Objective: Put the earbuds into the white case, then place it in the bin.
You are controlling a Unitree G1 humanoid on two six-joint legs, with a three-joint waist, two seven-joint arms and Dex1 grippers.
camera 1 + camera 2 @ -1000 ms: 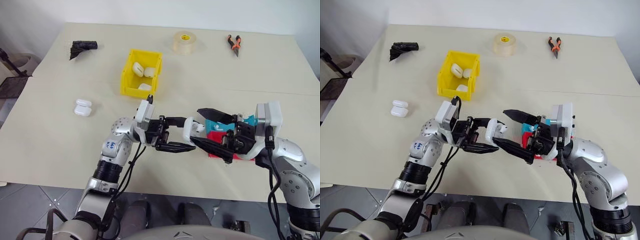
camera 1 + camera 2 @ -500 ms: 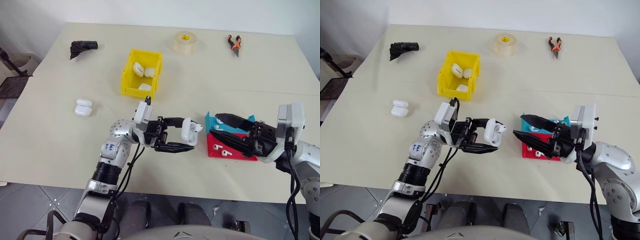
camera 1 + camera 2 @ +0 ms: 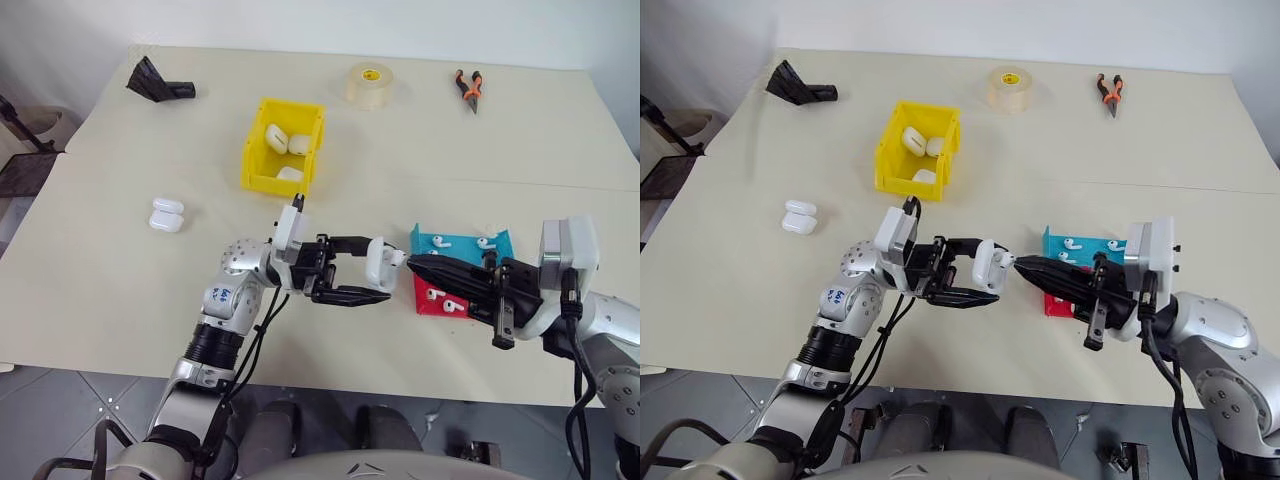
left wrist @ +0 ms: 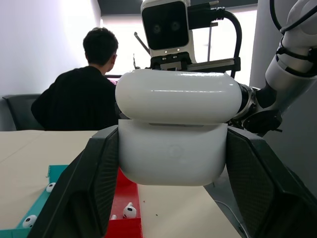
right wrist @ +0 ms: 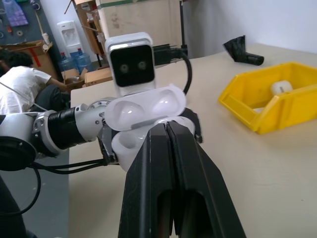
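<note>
On the counter (image 3: 560,130), the bin (image 3: 282,146) sits left of centre with three cases inside. Behind it to the right lies a tape roll (image 3: 368,85), and pliers (image 3: 467,88) further right. A folded bag (image 3: 155,84) lies at the far left corner. One more case rests left of the bin, nearer the front. Two trays (image 3: 452,270) holding the earbuds (image 3: 448,303) lie front right, one behind the other.

Glossy white plastic case (image 4: 173,134), matt black pincer fingers (image 4: 94,183); shiny yellow plastic bin (image 3: 283,146), matt tabletop (image 3: 120,270)
</note>
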